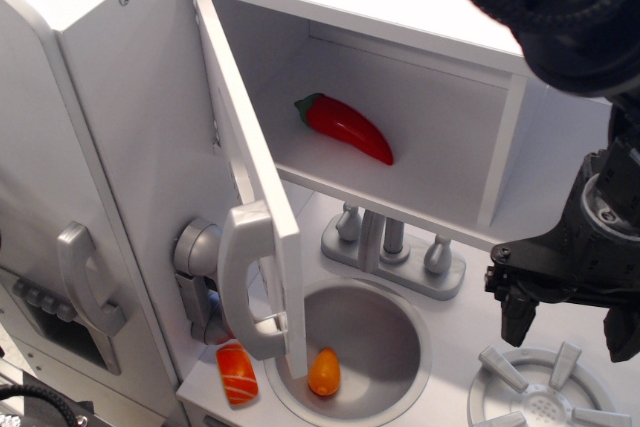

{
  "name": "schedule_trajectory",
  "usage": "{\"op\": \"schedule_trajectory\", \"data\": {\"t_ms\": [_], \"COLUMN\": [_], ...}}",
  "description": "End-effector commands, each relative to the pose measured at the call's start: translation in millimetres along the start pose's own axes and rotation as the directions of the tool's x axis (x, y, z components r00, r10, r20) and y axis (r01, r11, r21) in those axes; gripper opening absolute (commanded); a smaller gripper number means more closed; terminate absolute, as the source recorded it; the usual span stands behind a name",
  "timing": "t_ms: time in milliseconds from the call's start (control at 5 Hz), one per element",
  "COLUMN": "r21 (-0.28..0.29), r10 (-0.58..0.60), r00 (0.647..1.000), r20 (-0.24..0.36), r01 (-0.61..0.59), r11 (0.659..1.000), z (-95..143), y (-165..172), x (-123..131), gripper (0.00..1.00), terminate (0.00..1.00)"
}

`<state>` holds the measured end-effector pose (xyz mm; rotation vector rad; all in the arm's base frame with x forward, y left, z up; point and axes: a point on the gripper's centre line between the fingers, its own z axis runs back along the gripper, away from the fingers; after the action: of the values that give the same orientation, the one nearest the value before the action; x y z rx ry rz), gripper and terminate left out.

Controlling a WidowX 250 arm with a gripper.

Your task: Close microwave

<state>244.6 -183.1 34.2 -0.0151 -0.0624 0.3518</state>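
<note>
Nearest you, the black arm (560, 7) fills the top right corner. Your microwave (400, 97) sits upper centre, its door (250, 177) swung wide open toward you, a red pepper (345, 127) lying inside. Your gripper (570, 322) hangs at right above the burner (540, 392), fingers spread and empty. Below, the sink (380, 347) holds an orange piece (323, 372).

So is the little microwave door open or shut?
Open. The microwave door swings out toward the camera, and you can see a red chili pepper lying inside the microwave.
</note>
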Motion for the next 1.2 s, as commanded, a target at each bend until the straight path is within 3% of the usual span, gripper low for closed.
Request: {"op": "schedule_trajectory", "data": {"t_ms": [0,200,400,600,1000], "r21": [0.000,-0.033,-0.119,-0.168,-0.247], "r10": [0.000,0.010,0.041,0.058,0.122], "r00": [1.000,1.000,0.999,0.998,0.990], "r20": [0.000,0.007,0.012,0.004,0.064], "r01": [0.000,-0.010,-0.039,-0.057,-0.103], "r11": [1.000,0.999,0.992,0.984,0.963], "z": [0.0,15.2,43.6,74.1,140.6], "y": [0.0,6.5,19.0,33.4,79.9], "x": [0.0,2.2,6.8,9.9,36.3], "gripper": [1.00,1.00,1.00,1.00,1.00], "terminate": [0.00,0.00,0.00,0.00,0.00]}}
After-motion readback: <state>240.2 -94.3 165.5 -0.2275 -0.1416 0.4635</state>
